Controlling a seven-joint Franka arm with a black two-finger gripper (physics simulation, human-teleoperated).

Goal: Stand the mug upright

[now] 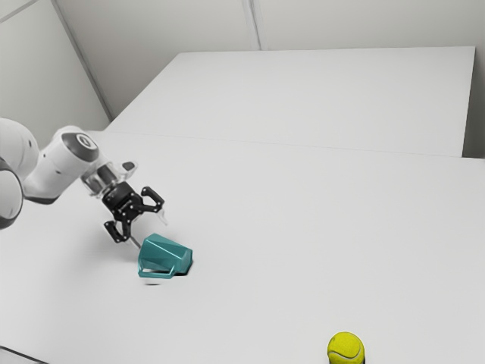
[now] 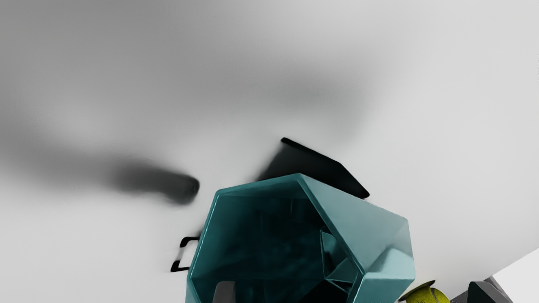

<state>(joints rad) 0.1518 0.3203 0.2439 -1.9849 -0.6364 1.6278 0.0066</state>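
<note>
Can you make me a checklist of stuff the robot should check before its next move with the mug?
1. Gripper open: ok, its fingers are spread apart.
2. Mug upright: not ok, it's lying on its side.
3. Mug's opening facing the gripper: ok.
4. Mug gripped from both sides: not ok, the fingers aren't shut on it.
5. A finger already touching the mug: cannot tell.
6. Tennis ball out of the way: ok, it's well apart from the mug.
</note>
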